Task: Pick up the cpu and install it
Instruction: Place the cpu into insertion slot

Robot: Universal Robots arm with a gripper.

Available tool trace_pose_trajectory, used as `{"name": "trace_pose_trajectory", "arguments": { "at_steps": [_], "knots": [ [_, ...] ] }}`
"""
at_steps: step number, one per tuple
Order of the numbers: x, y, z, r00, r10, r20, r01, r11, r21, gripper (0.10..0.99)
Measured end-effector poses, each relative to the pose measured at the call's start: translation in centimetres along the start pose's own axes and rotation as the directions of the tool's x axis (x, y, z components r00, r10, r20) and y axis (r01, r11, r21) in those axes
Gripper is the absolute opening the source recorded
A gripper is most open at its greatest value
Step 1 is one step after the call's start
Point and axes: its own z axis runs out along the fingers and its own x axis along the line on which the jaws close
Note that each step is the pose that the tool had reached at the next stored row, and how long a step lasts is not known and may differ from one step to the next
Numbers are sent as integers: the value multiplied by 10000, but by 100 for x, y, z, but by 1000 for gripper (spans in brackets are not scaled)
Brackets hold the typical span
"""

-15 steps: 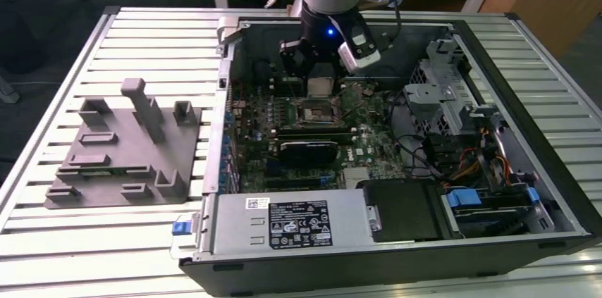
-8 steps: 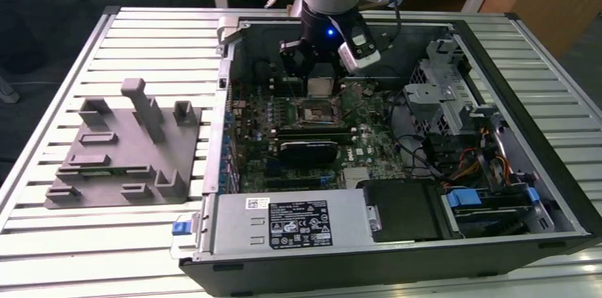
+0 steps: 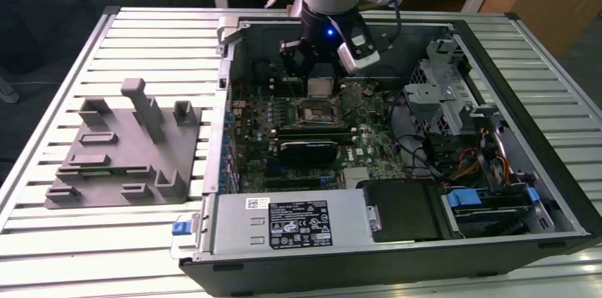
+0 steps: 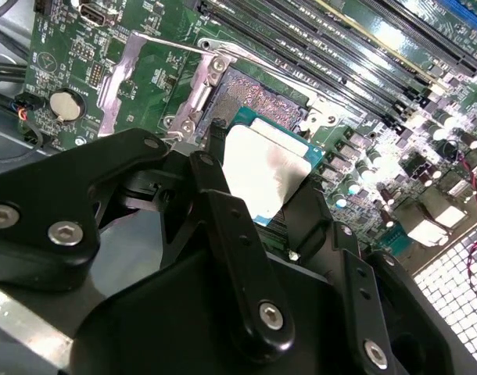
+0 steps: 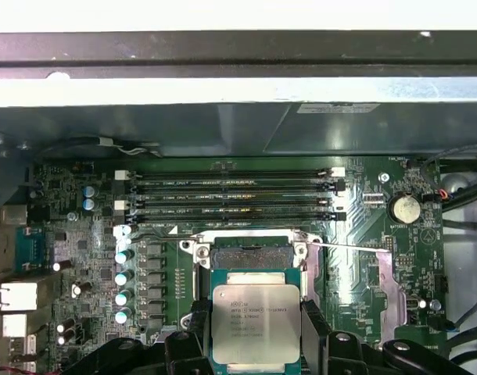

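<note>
Gripper (image 5: 256,334) is pinching the cpu (image 5: 256,324) by two opposite edges. Black fingers (image 5: 313,328) are pressing on either side, silver lid facing up, green substrate edge showing around it. In the second wrist view the same grip is showing: cpu (image 4: 266,176) is sitting between the fingertips (image 4: 216,160), w/ the gripper (image 4: 262,186) closed on it.

In the exterior view the arm is hanging inside the open PC case (image 3: 555,192), over the back edge of the motherboard. The cpu (image 3: 321,87) is hovering just at 12 o'clock of the CPU socket (image 3: 315,109), near it. The grey fixture (image 3: 123,150) is lying on the slatted table (image 3: 56,256) at 9 o'clock of the case, well apart from the gripper (image 3: 321,76). The power supply (image 3: 282,222) is lying at 6 o'clock of the socket.

Progress, judging from this: pick-up is looking done, since the chip is off the table and over the board. Install isn't done. The socket (image 5: 250,258) is standing open, contact field bare (image 4: 258,98), and its metal load plate (image 4: 141,78) is flipped back beside it. The cpu is looking clear of the socket, not seated, but I can't tell how much gap is left. Seating the chip and closing the plate are both not yet done. DIMM slots (image 5: 231,195) and the coin cell (image 5: 407,208) are lying nearby, untouched.
</note>
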Motion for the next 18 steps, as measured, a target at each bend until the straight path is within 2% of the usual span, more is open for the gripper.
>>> {"name": "trace_pose_trajectory", "arguments": {
  "at_steps": [5, 9, 14, 18],
  "knots": [
    [0, 0, 1, 9974, 719, 43, -719, 9974, 24, 541],
    [1, 0, 1, 9905, 1369, 84, -1370, 9906, 56, 541],
    [0, 0, 1, 9768, 2137, 130, -2138, 9769, 67, 541],
    [0, 0, 2, 9604, 2780, 170, -2782, 9605, 70, 541]
  ]
}}
